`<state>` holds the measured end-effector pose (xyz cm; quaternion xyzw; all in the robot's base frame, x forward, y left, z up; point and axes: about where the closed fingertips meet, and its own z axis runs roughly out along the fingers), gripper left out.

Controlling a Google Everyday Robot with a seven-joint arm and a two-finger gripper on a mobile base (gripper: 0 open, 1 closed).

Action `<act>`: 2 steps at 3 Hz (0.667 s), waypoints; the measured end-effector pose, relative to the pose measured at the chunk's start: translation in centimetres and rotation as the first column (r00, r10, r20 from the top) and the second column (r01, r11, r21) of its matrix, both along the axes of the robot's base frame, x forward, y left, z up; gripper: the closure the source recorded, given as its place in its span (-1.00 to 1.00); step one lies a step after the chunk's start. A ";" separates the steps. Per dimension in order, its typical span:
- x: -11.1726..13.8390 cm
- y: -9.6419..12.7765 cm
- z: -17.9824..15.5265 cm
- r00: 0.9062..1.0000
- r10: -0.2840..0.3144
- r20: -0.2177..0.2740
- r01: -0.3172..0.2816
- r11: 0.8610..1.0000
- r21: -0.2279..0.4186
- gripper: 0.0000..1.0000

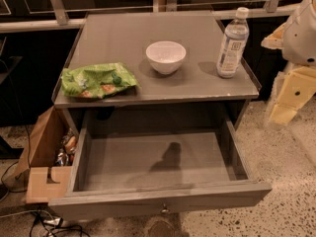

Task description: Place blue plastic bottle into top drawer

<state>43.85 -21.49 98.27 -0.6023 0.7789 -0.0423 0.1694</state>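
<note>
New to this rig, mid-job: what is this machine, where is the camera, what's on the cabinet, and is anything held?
This is one picture from a camera looking down on a grey cabinet; its mounting is not recorded. The white and cream shape at the right edge is the robot's arm with its gripper, beside the cabinet, holding nothing. On top lie a green snack bag, a white bowl and, upright near the right edge, the blue plastic bottle. Below, the top drawer is pulled open and looks empty. A brown cardboard box stands on the floor at the left.
</note>
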 end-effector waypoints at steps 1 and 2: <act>0.0 0.0 0.0 1.000 0.000 0.000 0.000 1.000 0.000 -1.00; 3.8 -2.0 0.2 0.997 -0.061 0.045 0.063 0.998 -0.031 -1.00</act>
